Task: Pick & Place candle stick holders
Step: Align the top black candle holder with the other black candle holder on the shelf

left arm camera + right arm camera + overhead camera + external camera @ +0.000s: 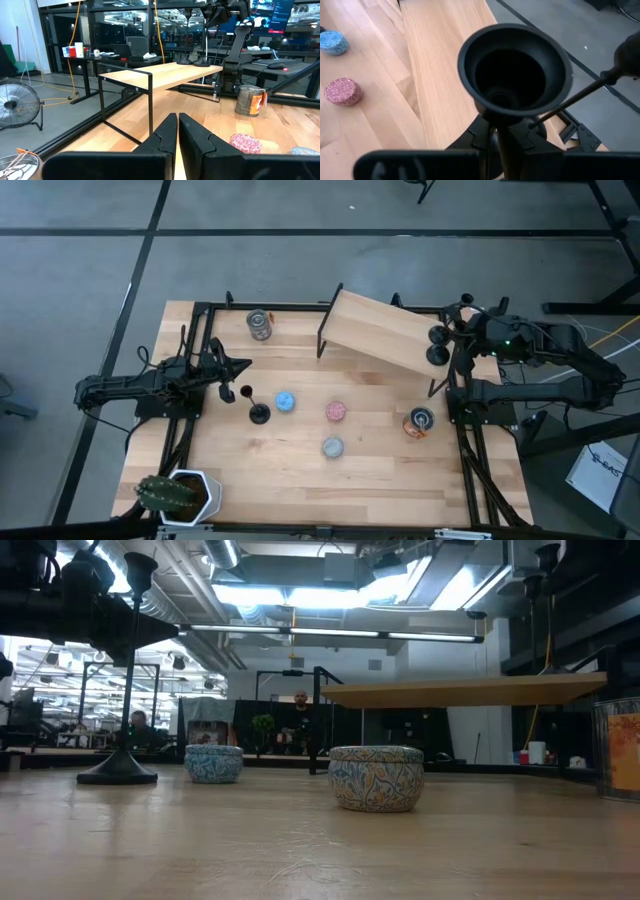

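Two black candle stick holders stand by their bases on the right end of the sloping wooden shelf. My right gripper is over the nearer one, shut on it; its cup fills the right wrist view, and the second holder leans into view beside it. A third holder stands by its base on the table, and also shows in the low view. My left gripper is shut and empty, just beyond that holder's cup. My right gripper pinches the nearer holder's thin stem between its two fingers, just below the cup. The fingers come from the table's right side, slanting down. The holder stands upright; whether its base rests on the shelf cannot be told.
Shiny cans stand at the far left and near right. Blue, pink and grey discs lie mid-table. A potted cactus sits at the near left corner. A black frame edges the table.
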Tool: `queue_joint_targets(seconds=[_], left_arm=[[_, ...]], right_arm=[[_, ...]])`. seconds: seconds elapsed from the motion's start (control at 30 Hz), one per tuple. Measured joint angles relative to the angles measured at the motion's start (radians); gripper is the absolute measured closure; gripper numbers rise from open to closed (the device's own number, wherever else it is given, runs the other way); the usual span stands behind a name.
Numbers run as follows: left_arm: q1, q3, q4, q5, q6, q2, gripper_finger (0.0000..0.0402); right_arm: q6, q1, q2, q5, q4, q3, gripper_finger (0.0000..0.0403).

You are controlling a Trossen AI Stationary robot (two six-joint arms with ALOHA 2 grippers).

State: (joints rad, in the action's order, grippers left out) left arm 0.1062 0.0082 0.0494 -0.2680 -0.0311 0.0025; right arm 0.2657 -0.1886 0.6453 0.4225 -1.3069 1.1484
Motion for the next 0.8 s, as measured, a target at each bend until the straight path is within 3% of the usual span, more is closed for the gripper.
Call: queue_joint_targets(seconds=[0.8], left_arm=[[0.0, 0.0, 0.0, 0.0, 0.0, 0.0, 0.0389]], right_arm=[[-0.028, 0.0, 0.001, 0.023, 0.03, -0.002, 0.0379]])
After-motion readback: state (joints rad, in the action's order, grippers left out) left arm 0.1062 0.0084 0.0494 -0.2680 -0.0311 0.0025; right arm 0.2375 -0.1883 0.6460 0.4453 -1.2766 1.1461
